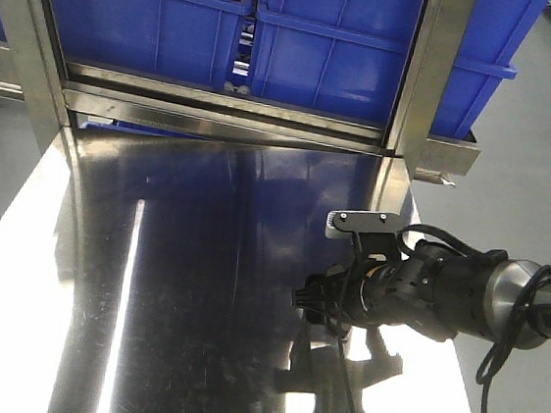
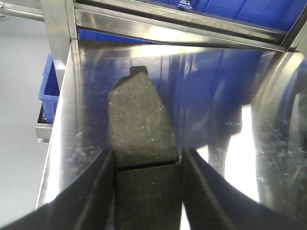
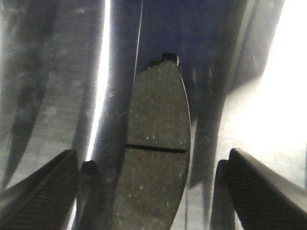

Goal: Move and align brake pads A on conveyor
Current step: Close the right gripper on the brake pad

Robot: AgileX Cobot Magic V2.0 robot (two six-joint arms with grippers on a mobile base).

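The left gripper is clenched on one brake pad — both fingers touch its long edges. The right gripper is released, spread wide around a second brake pad (not touching it), which lies on the shiny steel worktop.

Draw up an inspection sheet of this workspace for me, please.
Surface: shiny steel table, strong reflections; conveyor not in view.
Job's things: dark-grey grooved oblong brake pad; second dark-grey grooved pad on the table.
Clutter: nothing seen.
Grippers: left gripper shut on the first pad; right gripper open, straddling the second, untouched.
Cables: black cable looping beside the right arm.
Surroundings: blue plastic bins on a steel rack behind the table.
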